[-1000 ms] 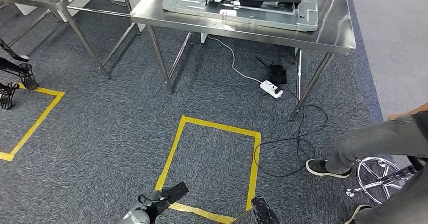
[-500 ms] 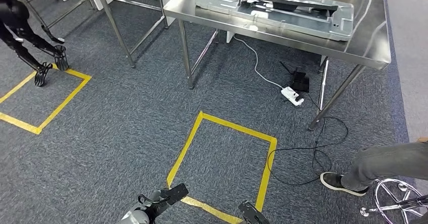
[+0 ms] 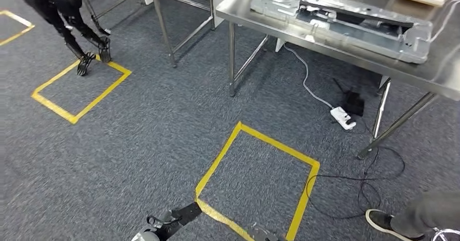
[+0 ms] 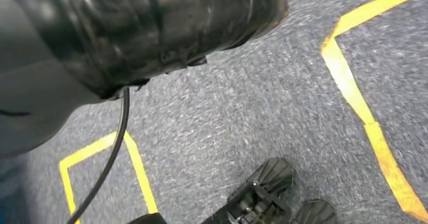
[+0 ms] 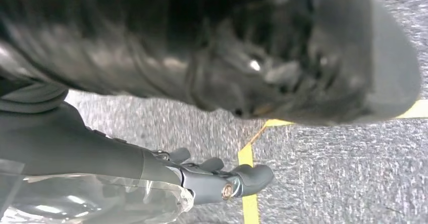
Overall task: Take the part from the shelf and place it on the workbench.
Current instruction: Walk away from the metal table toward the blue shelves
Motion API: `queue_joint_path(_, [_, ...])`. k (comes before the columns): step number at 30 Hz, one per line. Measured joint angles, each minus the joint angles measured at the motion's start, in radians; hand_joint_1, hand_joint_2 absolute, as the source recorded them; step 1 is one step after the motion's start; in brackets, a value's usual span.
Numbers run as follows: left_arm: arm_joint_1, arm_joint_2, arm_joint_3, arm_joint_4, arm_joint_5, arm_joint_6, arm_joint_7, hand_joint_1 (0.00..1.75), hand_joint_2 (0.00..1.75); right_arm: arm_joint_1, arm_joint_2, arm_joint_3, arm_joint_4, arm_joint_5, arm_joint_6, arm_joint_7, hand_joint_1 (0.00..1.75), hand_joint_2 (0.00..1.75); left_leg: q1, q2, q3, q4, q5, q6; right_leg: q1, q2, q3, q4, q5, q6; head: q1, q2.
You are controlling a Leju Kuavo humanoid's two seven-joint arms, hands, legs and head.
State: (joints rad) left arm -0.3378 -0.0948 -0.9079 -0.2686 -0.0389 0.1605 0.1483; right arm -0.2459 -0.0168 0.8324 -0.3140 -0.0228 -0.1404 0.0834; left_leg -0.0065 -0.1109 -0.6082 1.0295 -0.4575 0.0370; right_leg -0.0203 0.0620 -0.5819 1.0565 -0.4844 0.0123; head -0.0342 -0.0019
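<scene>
At frame bottom, left hand [image 3: 172, 221] is open and empty; view swung (workbench [image 3: 347, 56] rightward).

Readable text: none is found on any surface.
Workbench [image 3: 347, 56]: no label or number is made out.
Metal part [image 3: 347, 24] (lying on the workbench): no brand or marking is legible.
Floor tape [image 3: 217, 165]: plain yellow, unlettered.
</scene>
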Motion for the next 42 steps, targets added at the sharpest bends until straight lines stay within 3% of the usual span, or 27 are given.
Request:
queue_joint_path(2, [0.004,0.000,0.000,0.000,0.000,0.003,0.003,0.00,0.00,-0.002,0.004,0.016,0.000,0.009,0.000,0.003,0.00,0.00,0.004,-0.019,-0.010,0.001,0.004,-0.011,0.001,-0.009,0.005,-0.010,-0.002,-0.006,0.000,0.000])
queue_joint_path(3, [0.008,0.001,0.000,0.000,0.000,0.004,0.004,0.00,0.00,-0.002,0.007,0.024,0.000,0.013,0.000,0.005,0.00,0.00,0.006,-0.015,-0.014,0.004,0.004,-0.017,0.001,-0.019,0.006,-0.014,0.001,-0.011,0.000,0.000])
queue_joint_path(5, [0.011,0.002,0.000,0.000,-0.001,0.003,0.007,0.00,0.00,-0.003,0.015,0.038,-0.001,0.018,-0.001,0.009,0.00,0.00,0.005,0.028,-0.036,0.046,-0.023,-0.029,-0.001,-0.040,0.010,-0.023,0.006,-0.023,-0.007,0.000])
queue_joint_path(7, [0.009,0.001,0.000,0.000,-0.003,0.001,0.012,0.00,0.00,-0.001,0.021,0.046,-0.001,0.021,0.000,0.015,0.00,0.00,0.008,0.079,-0.090,0.158,-0.079,-0.040,0.001,-0.064,0.011,-0.025,0.006,-0.029,-0.014,0.000])
queue_joint_path(9, [0.009,0.000,0.000,0.000,-0.004,-0.002,0.017,0.00,0.00,0.002,0.024,0.051,-0.001,0.024,0.005,0.025,0.00,0.00,0.014,0.095,-0.138,0.253,-0.109,-0.048,0.003,-0.092,0.011,-0.025,0.004,-0.031,-0.014,0.000])
queue_joint_path(10, [0.010,0.000,0.000,0.000,-0.005,-0.004,0.019,0.00,0.00,0.003,0.025,0.053,-0.001,0.025,0.008,0.031,0.00,0.00,0.016,0.099,-0.139,0.256,-0.099,-0.050,0.003,-0.106,0.011,-0.025,0.004,-0.031,-0.015,0.000])
queue_joint_path(12, [0.011,0.000,0.000,0.000,-0.006,-0.007,0.020,0.00,0.00,0.001,0.028,0.056,-0.001,0.023,0.012,0.041,0.00,0.00,0.019,0.120,-0.083,0.154,-0.041,-0.049,0.002,-0.129,0.014,-0.025,0.001,-0.028,-0.015,0.000])
queue_joint_path(13, [0.009,0.000,0.000,0.000,-0.008,-0.008,0.020,0.00,0.00,-0.001,0.031,0.058,-0.001,0.020,0.013,0.045,0.00,0.00,0.014,0.144,-0.047,0.085,-0.018,-0.046,0.004,-0.140,0.016,-0.025,-0.001,-0.025,-0.015,0.000])
queue_joint_path(15, [0.005,-0.001,0.000,0.000,-0.011,-0.010,0.019,0.00,0.00,-0.007,0.037,0.060,-0.001,0.014,0.013,0.052,0.00,0.00,0.005,0.174,-0.002,-0.001,0.003,-0.034,0.008,-0.159,0.020,-0.025,-0.004,-0.017,-0.014,0.000])
queue_joint_path(16, [0.004,-0.001,0.000,0.000,-0.012,-0.010,0.018,0.00,0.00,-0.010,0.040,0.060,-0.001,0.012,0.013,0.055,0.00,0.00,0.000,0.174,0.000,-0.009,0.000,-0.029,0.009,-0.167,0.021,-0.026,-0.005,-0.012,-0.013,0.000])
queue_joint_path(18, [0.007,-0.001,0.000,0.000,-0.012,-0.011,0.018,0.00,0.00,-0.013,0.045,0.060,-0.002,0.009,0.013,0.057,0.00,0.00,0.002,0.151,0.001,-0.015,0.005,-0.018,0.008,-0.175,0.026,-0.028,-0.009,0.000,-0.013,0.000])
queue_joint_path(20, [0.008,0.000,0.000,0.000,-0.012,-0.011,0.018,0.00,0.00,-0.015,0.048,0.061,-0.004,0.009,0.013,0.057,0.00,0.00,0.006,0.129,0.006,-0.025,0.012,-0.008,0.005,-0.137,0.014,0.003,-0.035,0.009,-0.010,0.000])
queue_joint_path(22, [0.005,-0.002,0.000,0.000,-0.013,-0.013,0.018,0.00,0.00,-0.015,0.048,0.065,-0.004,0.018,0.015,0.057,0.00,0.00,0.007,0.107,0.007,-0.029,0.016,0.001,0.004,-0.086,-0.034,0.108,-0.092,0.009,-0.007,0.000])
queue_joint_path(24, [0.005,-0.004,-0.001,0.000,-0.014,-0.018,0.018,0.00,0.00,-0.011,0.048,0.069,-0.004,0.038,0.020,0.056,0.00,0.00,0.004,0.080,0.006,-0.027,0.016,0.006,0.004,-0.071,-0.090,0.217,-0.128,0.008,-0.007,0.000])
queue_joint_path(25, [0.006,-0.004,-0.001,0.000,-0.014,-0.020,0.018,0.00,0.00,-0.009,0.048,0.072,-0.004,0.049,0.024,0.055,0.00,0.00,0.003,0.065,0.006,-0.025,0.016,0.007,0.004,-0.068,-0.100,0.231,-0.120,0.009,-0.007,0.000])
queue_joint_path(27, [0.008,-0.004,-0.001,0.000,-0.015,-0.026,0.018,0.00,0.00,-0.010,0.047,0.078,-0.004,0.067,0.030,0.056,0.00,0.00,0.005,0.034,0.005,-0.016,0.012,0.004,-0.002,-0.056,-0.070,0.153,-0.056,0.010,-0.006,0.000])
queue_joint_path(29, [0.008,-0.005,-0.001,0.000,-0.015,-0.031,0.018,0.00,0.00,-0.014,0.047,0.086,-0.004,0.078,0.034,0.059,0.00,0.00,0.007,0.007,-0.001,0.001,0.004,-0.005,-0.009,-0.014,-0.024,0.047,-0.011,0.010,-0.006,0.000])
queue_joint_path(31, [0.006,-0.006,-0.001,0.000,-0.016,-0.035,0.017,0.00,0.00,-0.016,0.048,0.095,-0.004,0.087,0.037,0.065,0.00,0.00,0.009,-0.014,-0.011,0.010,0.002,-0.017,-0.009,0.011,-0.007,0.008,-0.011,0.007,-0.005,0.000])
queue_joint_path(33, [0.009,-0.005,-0.001,0.000,-0.019,-0.039,0.017,0.00,0.00,-0.019,0.051,0.102,-0.005,0.095,0.038,0.072,0.00,0.00,0.014,-0.029,-0.018,0.007,0.006,-0.028,-0.006,-0.007,-0.002,0.001,-0.006,-0.004,-0.005,0.000])
queue_joint_path(35, [0.011,-0.005,-0.001,0.000,-0.022,-0.044,0.018,0.00,0.00,-0.026,0.055,0.105,-0.005,0.100,0.040,0.076,0.00,0.00,0.014,0.010,-0.034,0.034,-0.010,-0.038,-0.006,-0.028,0.005,-0.010,0.000,-0.017,-0.010,0.000])
queue_joint_path(37, [0.009,-0.004,-0.001,0.000,-0.023,-0.048,0.018,0.00,0.00,-0.031,0.058,0.112,-0.006,0.105,0.043,0.076,0.00,0.00,0.013,0.073,-0.083,0.130,-0.057,-0.046,-0.003,-0.053,0.010,-0.017,0.001,-0.026,-0.017,0.000])
queue_joint_path(39, [0.007,-0.005,-0.001,0.000,-0.021,-0.062,0.017,0.00,0.00,-0.030,0.059,0.118,-0.006,0.110,0.049,0.079,0.00,0.00,0.017,0.095,-0.142,0.242,-0.098,-0.051,0.001,-0.083,0.011,-0.017,-0.002,-0.030,-0.019,0.000])
queue_joint_path(40, [0.009,-0.005,-0.001,0.000,-0.020,-0.071,0.016,0.00,0.00,-0.030,0.059,0.119,-0.005,0.111,0.051,0.080,0.00,0.00,0.018,0.099,-0.155,0.265,-0.097,-0.052,0.002,-0.097,0.012,-0.017,-0.004,-0.031,-0.019,0.000])
queue_joint_path(41, [0.012,-0.005,-0.001,0.000,-0.018,-0.078,0.016,0.00,0.00,-0.030,0.059,0.120,-0.005,0.112,0.053,0.081,0.00,0.00,0.018,0.103,-0.148,0.248,-0.078,-0.052,0.002,-0.111,0.013,-0.017,-0.005,-0.031,-0.019,0.000])
queue_joint_path(42, [0.014,-0.005,-0.001,0.000,-0.016,-0.083,0.015,0.00,0.00,-0.032,0.060,0.120,-0.005,0.112,0.053,0.082,0.00,0.00,0.018,0.110,-0.122,0.197,-0.047,-0.051,0.002,-0.123,0.015,-0.017,-0.007,-0.029,-0.019,0.000])
